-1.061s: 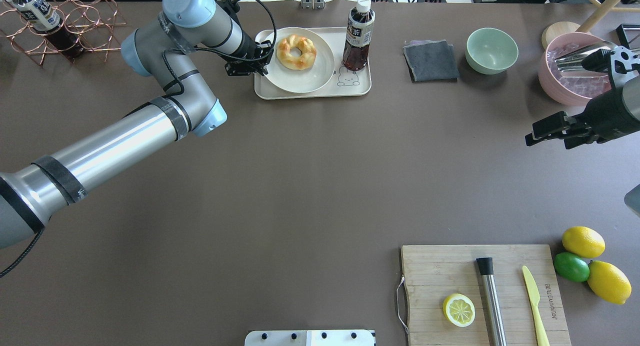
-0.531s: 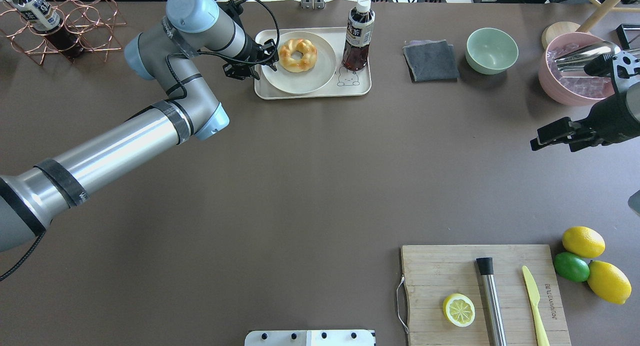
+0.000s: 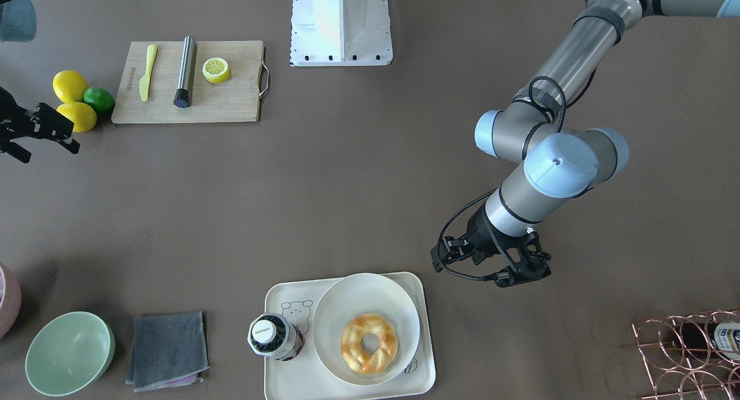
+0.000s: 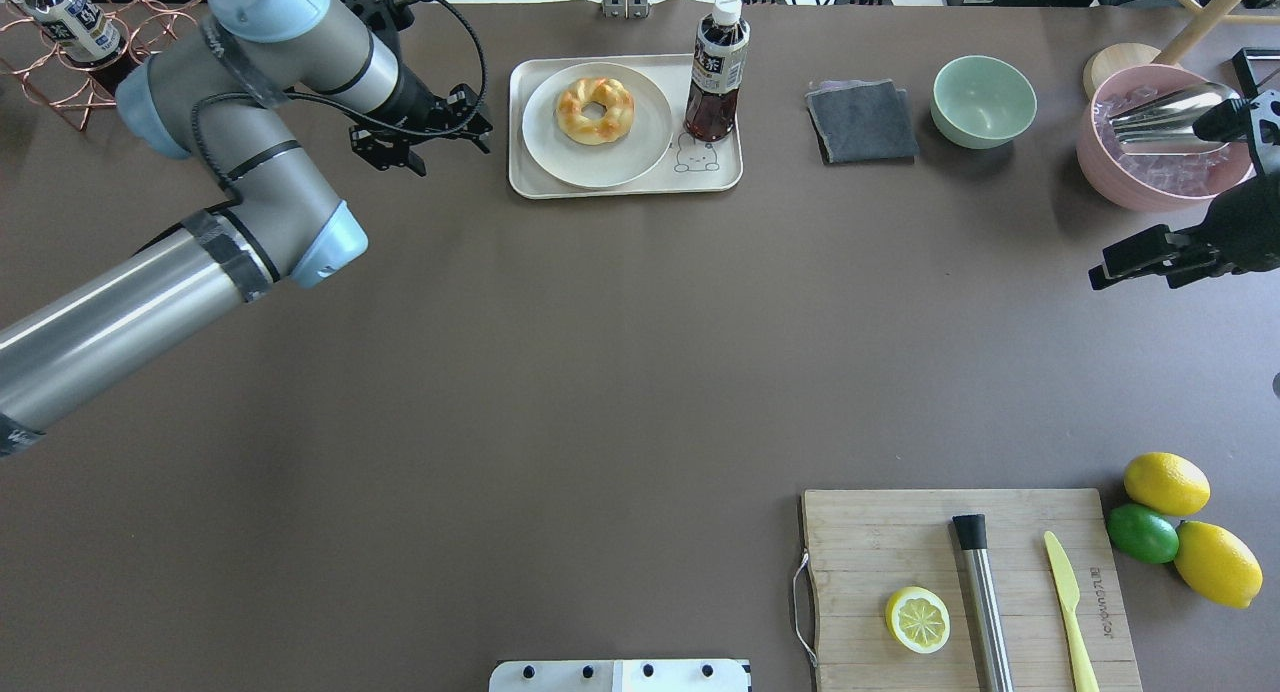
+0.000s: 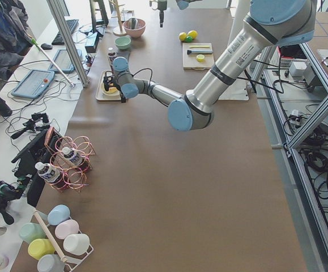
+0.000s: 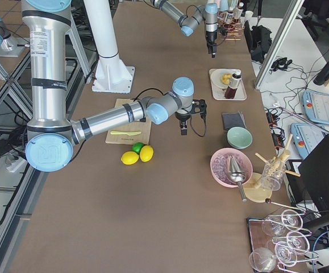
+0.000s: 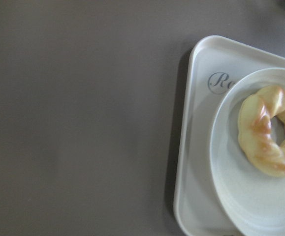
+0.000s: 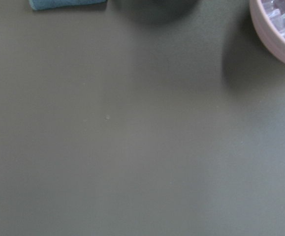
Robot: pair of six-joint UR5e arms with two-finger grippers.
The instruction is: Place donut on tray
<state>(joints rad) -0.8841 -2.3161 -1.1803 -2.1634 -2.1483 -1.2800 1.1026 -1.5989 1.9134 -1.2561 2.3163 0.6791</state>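
The donut (image 4: 595,109) is a golden-brown braided ring. It lies on a round white plate (image 4: 600,162) that rests on the cream tray (image 4: 720,167) at the table's far side. It also shows in the front view (image 3: 369,343) and the left wrist view (image 7: 268,137). My left gripper (image 4: 430,144) is open and empty, over bare table just left of the tray, apart from it. My right gripper (image 4: 1140,267) is open and empty, far off at the right edge.
A dark tea bottle (image 4: 715,72) stands on the tray's right part. A grey cloth (image 4: 862,122), a green bowl (image 4: 984,100) and a pink bowl (image 4: 1150,162) lie to the right. A cutting board (image 4: 960,582) with a lemon half sits near the front. A copper rack (image 4: 120,52) stands at the far left.
My left gripper has drawn back leftwards from the plate's rim, off the tray. The plate with the donut stays on the tray. My right gripper has moved a little to the right.
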